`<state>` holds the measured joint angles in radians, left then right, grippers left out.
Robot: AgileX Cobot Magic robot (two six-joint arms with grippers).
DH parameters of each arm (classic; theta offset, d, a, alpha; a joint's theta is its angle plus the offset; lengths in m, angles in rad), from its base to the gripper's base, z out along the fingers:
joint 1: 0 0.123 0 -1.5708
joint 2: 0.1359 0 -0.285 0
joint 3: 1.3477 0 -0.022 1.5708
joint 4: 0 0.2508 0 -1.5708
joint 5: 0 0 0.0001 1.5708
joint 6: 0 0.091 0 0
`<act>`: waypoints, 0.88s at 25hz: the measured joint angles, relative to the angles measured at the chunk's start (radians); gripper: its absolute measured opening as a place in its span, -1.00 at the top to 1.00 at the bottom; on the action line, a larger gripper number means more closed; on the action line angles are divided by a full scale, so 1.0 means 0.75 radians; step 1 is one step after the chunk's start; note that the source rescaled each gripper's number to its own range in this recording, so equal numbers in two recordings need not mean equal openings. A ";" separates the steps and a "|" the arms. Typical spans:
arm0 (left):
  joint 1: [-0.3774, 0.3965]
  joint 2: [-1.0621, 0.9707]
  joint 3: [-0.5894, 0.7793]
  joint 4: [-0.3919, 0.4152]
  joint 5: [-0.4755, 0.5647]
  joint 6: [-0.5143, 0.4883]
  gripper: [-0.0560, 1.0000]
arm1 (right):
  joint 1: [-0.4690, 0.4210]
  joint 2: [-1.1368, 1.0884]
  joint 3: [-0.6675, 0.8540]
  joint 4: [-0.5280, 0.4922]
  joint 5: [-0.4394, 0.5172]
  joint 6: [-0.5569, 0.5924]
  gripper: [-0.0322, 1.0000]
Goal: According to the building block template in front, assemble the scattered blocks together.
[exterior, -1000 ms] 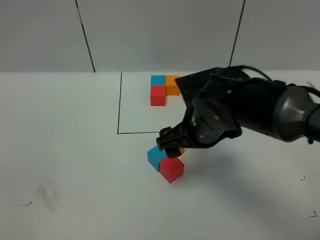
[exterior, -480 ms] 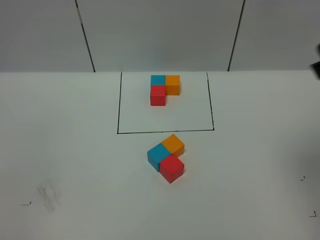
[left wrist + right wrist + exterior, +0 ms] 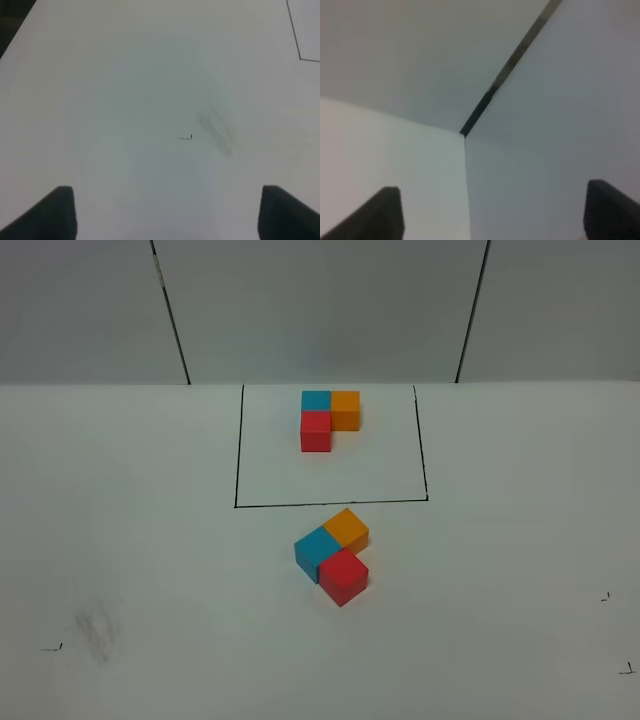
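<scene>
The template (image 3: 328, 418) is a neat L of blue, orange and red cubes inside the black-lined rectangle at the back. In front of the rectangle the larger blue cube (image 3: 314, 552), orange cube (image 3: 347, 528) and red cube (image 3: 343, 576) lie touching in an L, turned at an angle to the template. Neither arm shows in the high view. My left gripper (image 3: 166, 212) is open and empty over bare table. My right gripper (image 3: 492, 212) is open and empty, facing a wall corner.
A black-lined rectangle (image 3: 236, 460) marks the template's area on the white table. A grey smudge (image 3: 96, 628) and small pen marks (image 3: 52, 647) lie at the front left; the smudge also shows in the left wrist view (image 3: 217, 130). Panelled wall stands behind.
One second ago my right arm was over the three front cubes. It has withdrawn to the right and out of the high view. The cubes have not moved.
</scene>
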<state>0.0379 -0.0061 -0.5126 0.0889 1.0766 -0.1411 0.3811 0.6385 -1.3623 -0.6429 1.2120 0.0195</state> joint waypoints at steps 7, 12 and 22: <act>0.000 0.000 0.000 0.000 0.000 0.000 -0.99 | -0.001 -0.458 0.008 0.453 0.010 0.033 -0.27; 0.000 0.000 0.000 0.000 0.000 0.000 -0.99 | -0.090 -0.680 0.139 0.655 0.010 0.013 -0.27; 0.000 0.000 0.000 0.001 0.000 0.000 -0.99 | -0.307 -0.778 0.780 0.713 -0.027 0.036 -0.27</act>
<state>0.0379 -0.0061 -0.5126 0.0900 1.0766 -0.1411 0.1511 0.0547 -0.7776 -0.1080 1.1921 0.0465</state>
